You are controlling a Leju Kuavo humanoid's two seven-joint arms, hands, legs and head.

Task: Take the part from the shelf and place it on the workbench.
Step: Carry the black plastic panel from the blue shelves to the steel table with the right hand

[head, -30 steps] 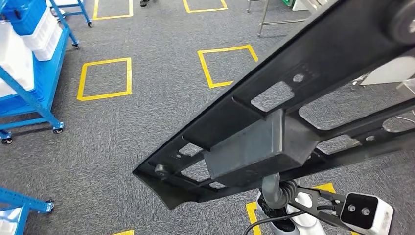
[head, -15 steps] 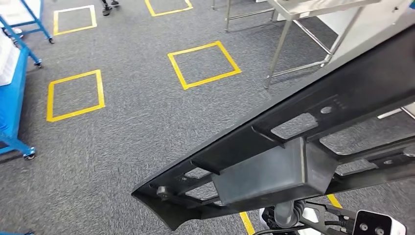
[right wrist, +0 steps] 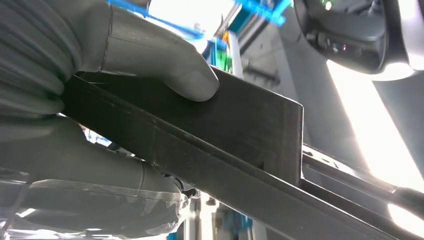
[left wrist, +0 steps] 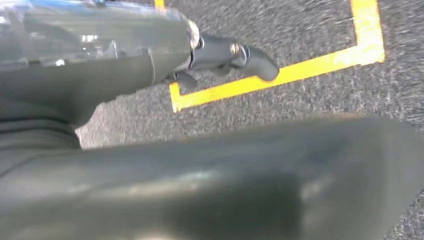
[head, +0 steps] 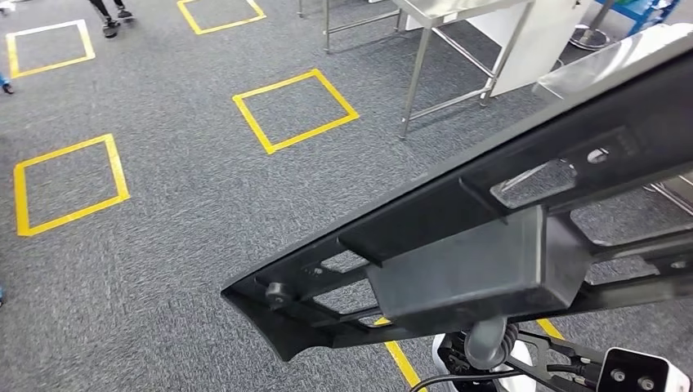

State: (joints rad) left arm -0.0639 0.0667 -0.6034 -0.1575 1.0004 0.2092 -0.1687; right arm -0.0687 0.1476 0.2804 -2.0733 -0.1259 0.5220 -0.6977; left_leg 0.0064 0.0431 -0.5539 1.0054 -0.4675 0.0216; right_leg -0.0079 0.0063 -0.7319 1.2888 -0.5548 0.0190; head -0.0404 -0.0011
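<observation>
In the head view, a long black part (head: 490,220) is seen running slantwise across the picture, from a pointed end low near the middle up to the right edge. It is made of flat bars with open windows between them, and a closed box-shaped block is set in its middle. The part is carried above the grey carpet floor (head: 163,229), well clear of it. Yellow tape squares (head: 296,109) are marked on the floor beyond the pointed end, with wide open carpet around them. A metal surface (head: 458,10) on thin legs stands farther off at the top, apart from the upper edge of the part. A person's feet (head: 110,16) are seen at the top left, far from the part.

In the left wrist view, the left hand (left wrist: 220,55) is shown with its dark fingers (left wrist: 255,62) curled a little over the carpet and a yellow tape line (left wrist: 300,70). A wide dark blurred body, probably the part (left wrist: 240,180), lies just beside the hand; whether it is gripped there cannot be told.

In the right wrist view, the right hand (right wrist: 100,100) is closed on the part (right wrist: 220,140): the thick grey thumb (right wrist: 165,65) is pressed on the flat face of the block, near its straight edge, and the rest of the hand is laid against the opposite side. Blue frames (right wrist: 260,12) are seen, blurred, beyond the thumb.
</observation>
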